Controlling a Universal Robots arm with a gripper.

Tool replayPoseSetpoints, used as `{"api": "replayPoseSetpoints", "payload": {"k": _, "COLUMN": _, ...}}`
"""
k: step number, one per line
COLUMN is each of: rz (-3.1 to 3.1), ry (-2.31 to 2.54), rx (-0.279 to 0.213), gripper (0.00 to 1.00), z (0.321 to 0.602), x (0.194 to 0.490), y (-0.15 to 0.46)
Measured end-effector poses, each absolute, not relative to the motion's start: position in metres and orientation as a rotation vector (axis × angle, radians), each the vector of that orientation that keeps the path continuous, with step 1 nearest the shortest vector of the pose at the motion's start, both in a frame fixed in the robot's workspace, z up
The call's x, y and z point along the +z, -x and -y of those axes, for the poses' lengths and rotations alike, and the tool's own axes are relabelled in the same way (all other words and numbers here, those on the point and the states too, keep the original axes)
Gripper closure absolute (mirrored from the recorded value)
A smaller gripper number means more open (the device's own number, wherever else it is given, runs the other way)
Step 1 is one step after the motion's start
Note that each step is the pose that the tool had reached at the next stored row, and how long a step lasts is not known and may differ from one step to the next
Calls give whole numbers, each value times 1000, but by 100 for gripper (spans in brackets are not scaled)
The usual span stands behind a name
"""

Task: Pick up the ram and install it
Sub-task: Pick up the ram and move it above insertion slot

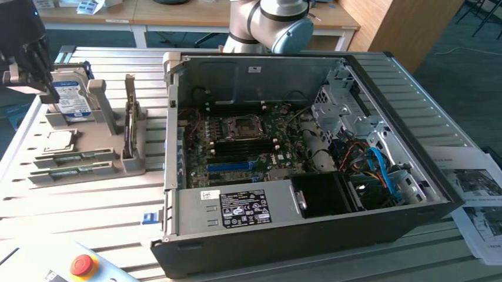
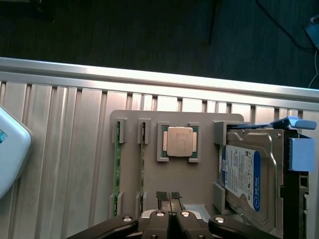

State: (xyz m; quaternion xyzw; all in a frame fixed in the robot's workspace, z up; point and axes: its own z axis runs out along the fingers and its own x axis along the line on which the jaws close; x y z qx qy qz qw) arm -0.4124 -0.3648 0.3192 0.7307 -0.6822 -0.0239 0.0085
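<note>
Slotted metal bench point(image 1: 79, 223): an open computer case point(image 1: 314, 238) is being carried across its middle.
Grey holder point(image 2: 199, 174): being supported near the bench edge at the exterior view's left.
Hard drive point(image 2: 241, 174): being cradled at one end of the holder.
Gripper point(image 2: 169, 195): being held above the holder, clenched, nothing being grasped.
Processor point(image 2: 179, 141): being seated mid-holder.
Ram point(image 2: 118, 169): being stood on edge in the holder's outermost slot, at the end opposite the drive, with a second stick point(image 2: 143, 164) just beside it.

Lab — open PC case point(image 1: 274, 249) on aluminium bench point(image 1: 86, 202).
</note>
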Motion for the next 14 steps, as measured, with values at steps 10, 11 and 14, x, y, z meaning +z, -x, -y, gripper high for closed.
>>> {"api": "replayPoseSetpoints", "payload": {"k": 10, "rz": 2132, "ry": -2283, "rx": -75, "gripper": 90, "z": 365, "x": 314, "y": 412}}
{"api": "replayPoseSetpoints", "payload": {"k": 11, "rz": 2132, "ry": -2283, "rx": -75, "gripper": 90, "z": 365, "x": 314, "y": 412}}
{"api": "replayPoseSetpoints", "payload": {"k": 14, "rz": 2132, "ry": -2283, "rx": -75, "gripper": 89, "z": 365, "x": 314, "y": 412}}
